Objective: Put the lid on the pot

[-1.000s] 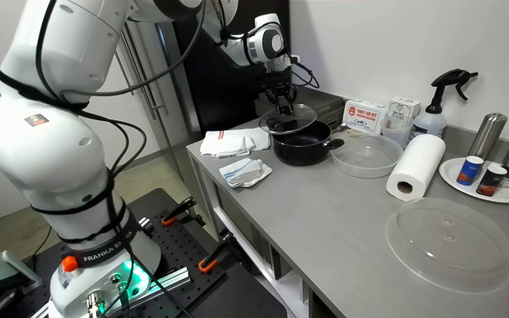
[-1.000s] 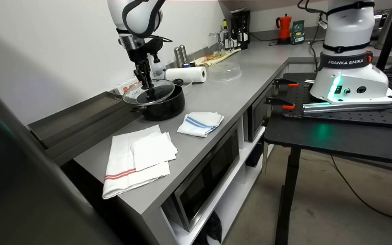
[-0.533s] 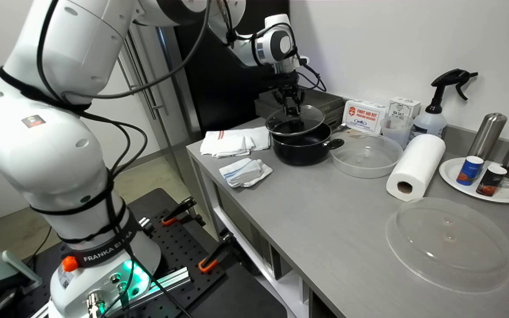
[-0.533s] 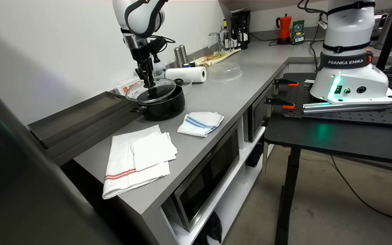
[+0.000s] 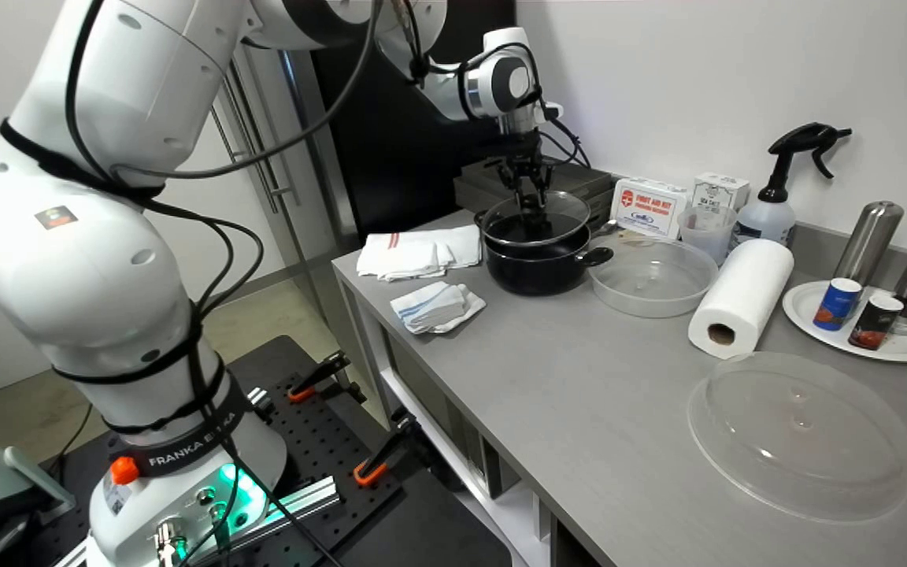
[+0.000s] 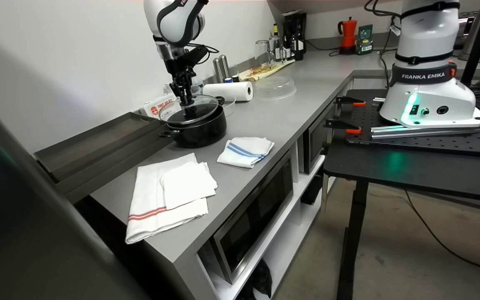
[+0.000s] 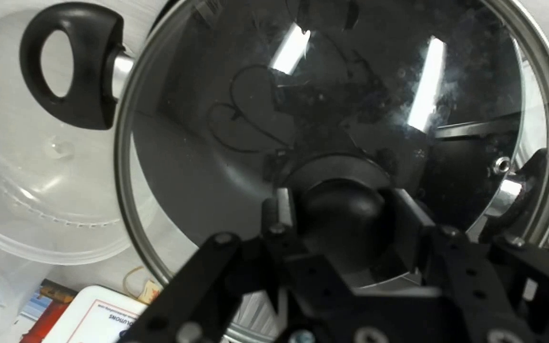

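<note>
Lid (image 7: 331, 124): glass, metal-rimmed; I judge it stiff, slick, breakable, light. Knob (image 7: 344, 216): best hold, clasped by my gripper (image 7: 344, 208). Location: over pot (image 5: 536, 274), unseated; whether touching it, hard to tell.

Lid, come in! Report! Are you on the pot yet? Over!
Gripper closed on knob. Lid above pot, not seated. Nothing seen between them.

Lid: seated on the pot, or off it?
Not seated: the claw holds the lid by its knob, off-centre over the pot; in the wrist view, the lid reaches past the pot's edge. Any contact: cannot tell.
</note>
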Available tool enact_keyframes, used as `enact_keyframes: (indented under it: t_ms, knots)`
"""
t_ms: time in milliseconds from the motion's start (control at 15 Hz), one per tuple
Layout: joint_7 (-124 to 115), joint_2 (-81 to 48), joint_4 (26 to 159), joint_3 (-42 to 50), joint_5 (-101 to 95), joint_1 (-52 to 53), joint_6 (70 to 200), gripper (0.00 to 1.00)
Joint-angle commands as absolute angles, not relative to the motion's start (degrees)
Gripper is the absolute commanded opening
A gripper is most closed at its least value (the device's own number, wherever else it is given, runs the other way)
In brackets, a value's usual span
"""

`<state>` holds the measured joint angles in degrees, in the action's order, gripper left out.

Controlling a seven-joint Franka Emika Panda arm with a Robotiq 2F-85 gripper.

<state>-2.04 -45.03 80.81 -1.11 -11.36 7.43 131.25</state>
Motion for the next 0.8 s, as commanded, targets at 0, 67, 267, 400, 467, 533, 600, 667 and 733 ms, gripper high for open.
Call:
enact_keyframes:
  t_ms: [0, 67, 267, 400, 467, 533, 600, 667, 733]
  knots:
    - [-2.7, -45.3, 78.9, -0.6, -9.8, 7.3, 129.6, 0.25]
    - [-2.8, -45.4, 78.9, -0.6, -9.7, 7.2, 129.5, 0.25]
    - [-2.9, -46.1, 78.3, -0.4, -9.4, 6.9, 129.2, 0.25]
    - [-2.9, -46.5, 78.1, -0.4, -9.1, 6.7, 129.1, 0.25]
    - [-2.8, -46.7, 78.1, -0.4, -9.0, 6.6, 129.0, 0.25]
    - [-2.9, -46.9, 77.8, -0.5, -8.9, 6.5, 128.9, 0.25]
    - [-2.8, -47.1, 77.7, -0.4, -8.8, 6.4, 128.8, 0.25]
    - [-2.8, -47.4, 77.4, -0.5, -8.7, 6.3, 128.7, 0.25]
    - [-2.8, -47.6, 77.2, -0.5, -8.6, 6.3, 128.7, 0.25]
